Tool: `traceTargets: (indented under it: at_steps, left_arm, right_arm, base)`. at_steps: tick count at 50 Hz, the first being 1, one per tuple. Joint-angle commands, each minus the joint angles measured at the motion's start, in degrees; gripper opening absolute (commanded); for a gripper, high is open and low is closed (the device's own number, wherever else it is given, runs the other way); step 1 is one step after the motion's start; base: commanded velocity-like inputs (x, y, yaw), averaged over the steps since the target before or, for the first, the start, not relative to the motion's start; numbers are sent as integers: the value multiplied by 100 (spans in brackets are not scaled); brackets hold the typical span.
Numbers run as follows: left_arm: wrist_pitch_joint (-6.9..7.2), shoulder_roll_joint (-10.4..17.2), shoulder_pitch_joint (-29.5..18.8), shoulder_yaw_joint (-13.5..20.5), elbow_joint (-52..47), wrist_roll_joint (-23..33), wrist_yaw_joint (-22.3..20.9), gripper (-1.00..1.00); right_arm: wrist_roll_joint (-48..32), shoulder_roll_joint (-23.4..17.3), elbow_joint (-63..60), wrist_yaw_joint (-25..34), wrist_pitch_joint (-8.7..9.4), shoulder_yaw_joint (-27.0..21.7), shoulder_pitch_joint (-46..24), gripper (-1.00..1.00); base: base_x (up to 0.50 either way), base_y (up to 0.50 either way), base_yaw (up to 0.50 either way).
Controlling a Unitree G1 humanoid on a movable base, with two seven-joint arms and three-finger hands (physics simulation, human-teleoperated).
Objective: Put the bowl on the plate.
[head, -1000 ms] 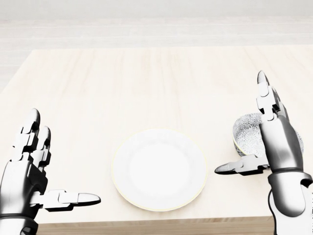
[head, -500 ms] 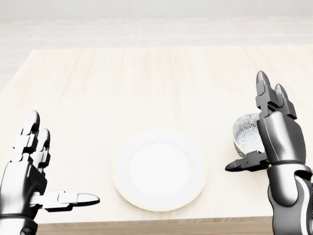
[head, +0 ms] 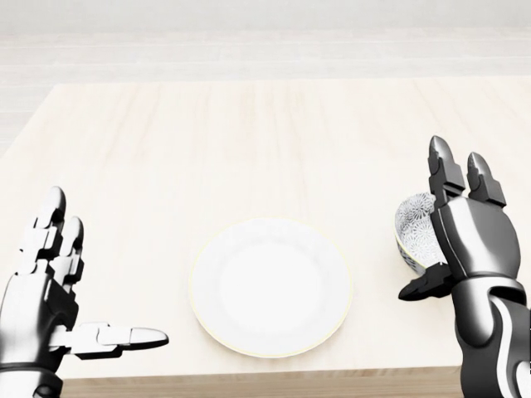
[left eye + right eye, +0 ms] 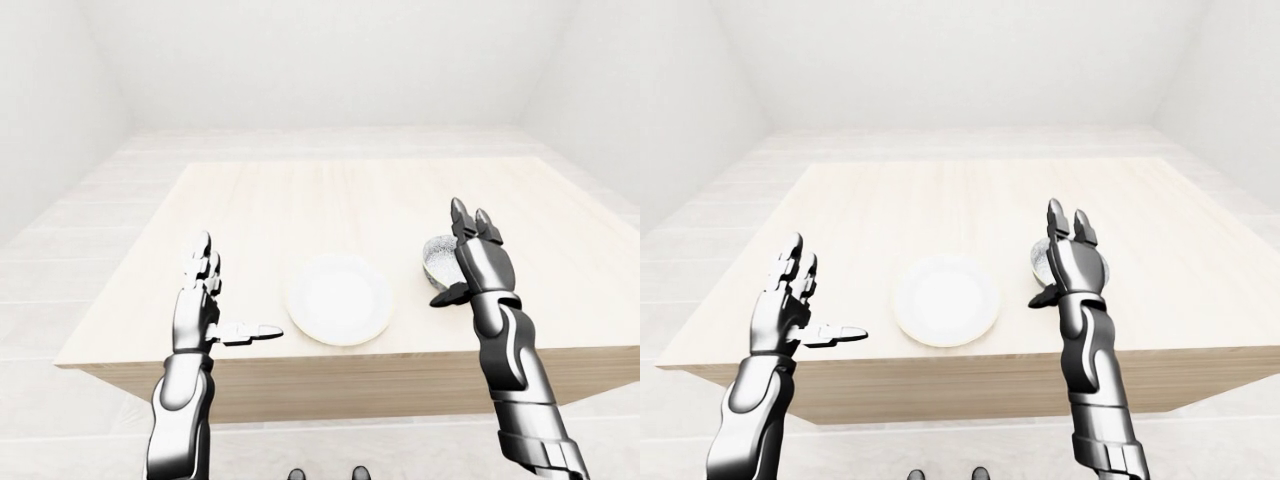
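Observation:
A white round plate [image 3: 270, 286] lies on the light wooden table [image 3: 249, 141], low in the head view and a little left of centre. A small bowl [image 3: 416, 227] with a grey patterned outside stands to the plate's right, partly hidden by my right hand [image 3: 444, 236]. That hand is open, its two fingers upright and its thumb pointing left under the bowl's near side. My left hand [image 3: 79, 286] hovers open at the lower left, thumb pointing toward the plate, apart from both objects.
The table's near edge [image 3: 249, 377] runs just below the plate and both hands. Pale floor [image 4: 60, 260] and white walls surround the table in the eye views.
My right hand has shifted slightly right and down and turned, so both fingers show side by side and the thumb has drawn back from the plate. Plate, bowl and left hand have not moved.

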Motion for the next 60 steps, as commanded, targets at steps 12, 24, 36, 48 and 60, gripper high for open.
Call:
traceTargets:
  at_steps: [12,24,36,48,60]
  left_arm:
    - [0,-5,24,32,-51,-12,-22,100]
    - [0,10,-23,56,-163,-19,-12,100]
    - [0,12,-23,73,-152,-34,-23,100]
    - [0,0,8,61,-32,-23,-26,100]
    - [0,6,-10,59,-87,-29,-11,100]
  right_arm:
    - [-705,-130,481,116,0,27,-109,100]
    - [-990,-210,833,142,0,52,-214,100]
    - [-1312,-236,1066,180,0,113,-193,100]
    - [-1528,-271,1418,129,0,134,-177,100]
    - [-1531,-320,1729,32,0,116,-248,100]
  base:
    - [0,0,0]
    - [0,0,0]
    - [0,0,0]
    - [0,0,0]
    - [0,0,0]
